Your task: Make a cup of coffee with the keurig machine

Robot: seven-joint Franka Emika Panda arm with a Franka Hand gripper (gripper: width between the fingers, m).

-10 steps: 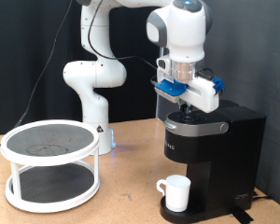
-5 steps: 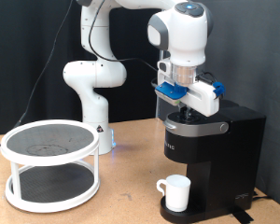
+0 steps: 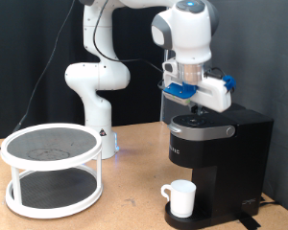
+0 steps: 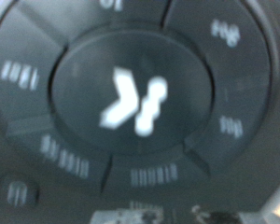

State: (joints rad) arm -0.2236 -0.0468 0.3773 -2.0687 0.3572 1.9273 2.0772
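Observation:
The black keurig machine [image 3: 221, 153] stands at the exterior view's right with its top lid down. The white cup [image 3: 181, 198] sits on the drip base under the machine's head, handle towards the exterior view's left. My gripper [image 3: 194, 111] hangs at a slight tilt just above the front of the lid, with its fingertips very near the top. The wrist view is filled by the machine's round button panel [image 4: 140, 93], blurred and very close, with a lit white logo [image 4: 133, 101] in the middle. The fingertips just show at the bottom edge there.
A white two-tier round rack [image 3: 51, 168] stands at the exterior view's left on the wooden table [image 3: 134, 206]. The robot's white base [image 3: 91, 96] rises behind it, in front of a black curtain.
The hand has moved slightly sideways over the machine's top. The cup and the machine have not moved.

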